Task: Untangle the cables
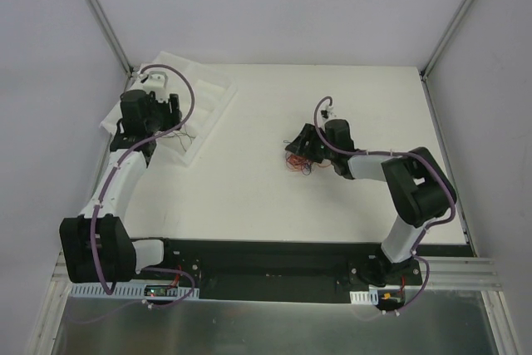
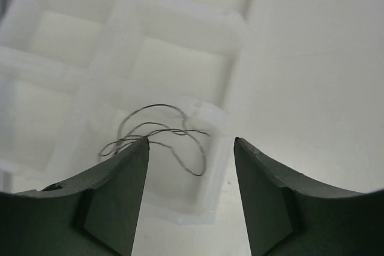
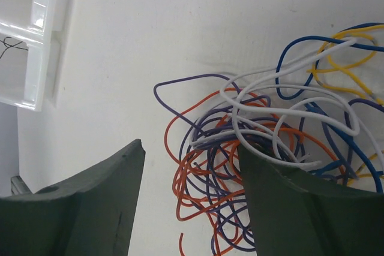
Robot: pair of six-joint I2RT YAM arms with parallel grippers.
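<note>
A tangle of thin cables [image 3: 270, 124] in orange, purple, white, blue and yellow lies on the white table; from above it is a small knot [image 1: 297, 164]. My right gripper [image 3: 191, 145] hangs open just over its left side. Orange and purple loops lie between the jaws, and the right finger [image 3: 282, 208] covers part of the heap. A few thin black cables [image 2: 159, 131] lie loose in a compartment of the white tray [image 2: 180, 28]. My left gripper [image 2: 191, 140] stands open well above them with nothing held, its left fingertip [image 2: 141, 148] overlapping the strands in the wrist view.
The divided white tray [image 1: 212, 93] sits at the table's back left, and its corner [image 3: 42, 40] shows in the right wrist view. Grey walls enclose the table [image 1: 249, 205] on three sides. The arm bases stand along the near edge.
</note>
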